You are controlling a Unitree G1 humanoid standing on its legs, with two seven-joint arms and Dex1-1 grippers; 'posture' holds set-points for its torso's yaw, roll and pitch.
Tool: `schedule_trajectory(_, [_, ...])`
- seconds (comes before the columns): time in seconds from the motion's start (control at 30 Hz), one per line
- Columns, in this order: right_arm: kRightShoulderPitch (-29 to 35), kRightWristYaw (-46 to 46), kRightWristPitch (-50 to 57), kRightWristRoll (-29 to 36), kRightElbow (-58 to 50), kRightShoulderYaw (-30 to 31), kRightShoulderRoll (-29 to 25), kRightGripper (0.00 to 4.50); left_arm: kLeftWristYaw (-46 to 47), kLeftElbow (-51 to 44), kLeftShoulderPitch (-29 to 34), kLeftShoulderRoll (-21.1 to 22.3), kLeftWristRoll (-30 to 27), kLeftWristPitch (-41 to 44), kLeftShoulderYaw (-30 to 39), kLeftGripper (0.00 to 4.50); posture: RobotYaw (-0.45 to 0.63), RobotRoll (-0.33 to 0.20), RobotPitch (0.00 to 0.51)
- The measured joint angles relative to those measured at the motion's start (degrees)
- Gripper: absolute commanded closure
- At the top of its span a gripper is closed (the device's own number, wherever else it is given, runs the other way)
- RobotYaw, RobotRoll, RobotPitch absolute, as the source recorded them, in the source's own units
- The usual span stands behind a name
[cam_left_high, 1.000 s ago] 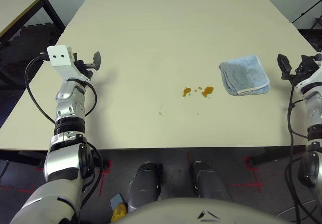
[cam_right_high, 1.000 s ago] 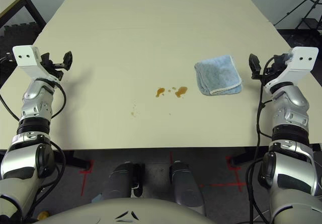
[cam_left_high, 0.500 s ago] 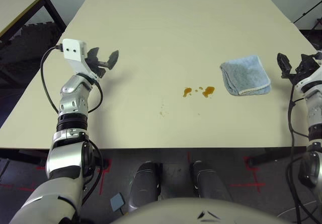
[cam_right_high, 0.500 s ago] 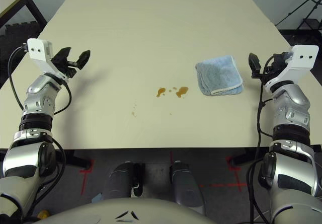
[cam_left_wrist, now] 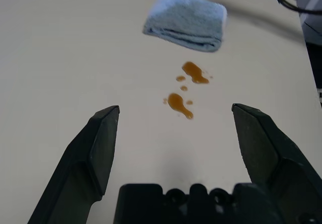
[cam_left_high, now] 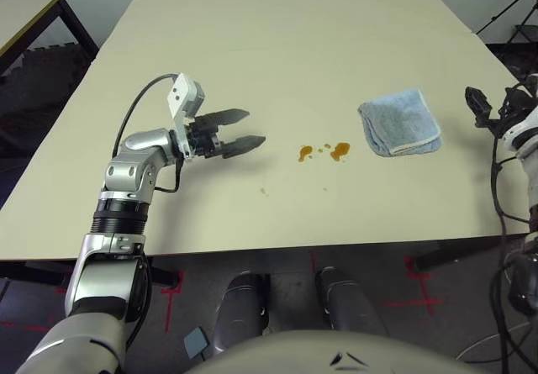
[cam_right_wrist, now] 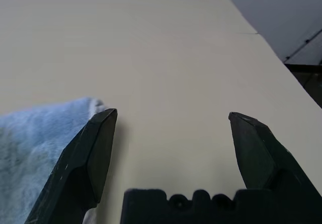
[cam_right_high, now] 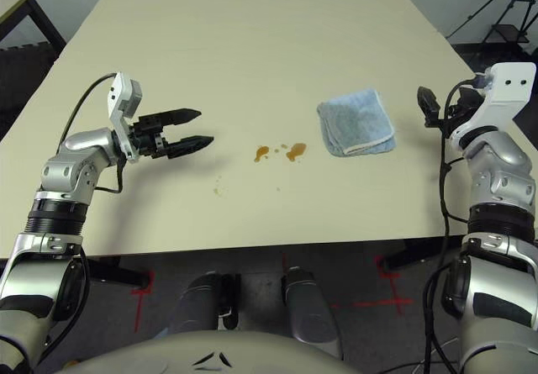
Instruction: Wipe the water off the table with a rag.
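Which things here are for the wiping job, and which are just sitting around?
For the job:
- rag, folded, lying on the table
- water, brown blotches beside the rag
- left gripper and right gripper, both open and holding nothing

Just around:
- smaller dark-framed table
- tripod

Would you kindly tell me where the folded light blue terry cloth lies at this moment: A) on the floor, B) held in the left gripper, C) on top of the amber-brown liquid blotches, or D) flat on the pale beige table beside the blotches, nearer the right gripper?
D: the folded light blue terry cloth lies flat on the pale beige table, apart from the amber-brown blotches, with the open right gripper beside it.
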Motion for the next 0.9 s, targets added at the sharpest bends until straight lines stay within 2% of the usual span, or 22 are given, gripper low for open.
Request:
schedule_trajectory(0.27, [-0.92, 5.34, 18.81, 0.25, -8.27, 4.73, -6.26, 0.06, -2.27, 1.12, 2.30, 1.48, 3.59, -6.53, -1.39, 0.00, -0.18, 0.000, 0.113])
schedule_trajectory(0.47, [-2.79, 7.86, 28.39, -0.03, -10.72, 9.60, -7.91, 0.06, -2.18, 2.28, 2.67, 1.48, 5.00, -9.70, -1.76, 0.00, -0.18, 0.000, 0.117])
schedule_trajectory(0.63, [-5.77, 7.93, 28.32, -2.29, -7.99, 13.30, -5.01, 0.06, -2.04, 2.87, 2.99, 1.23, 5.49, -10.34, -1.79, 0.00, -0.17, 0.000, 0.115])
schedule_trajectory(0.9, [-11.16, 6.85, 21.91, -6.81, 6.33, 15.35, 0.19, 0.06, -1.09, 2.94, 3.09, 0.94, 5.59, -10.57, -1.77, 0.00, -0.16, 0.000, 0.118])
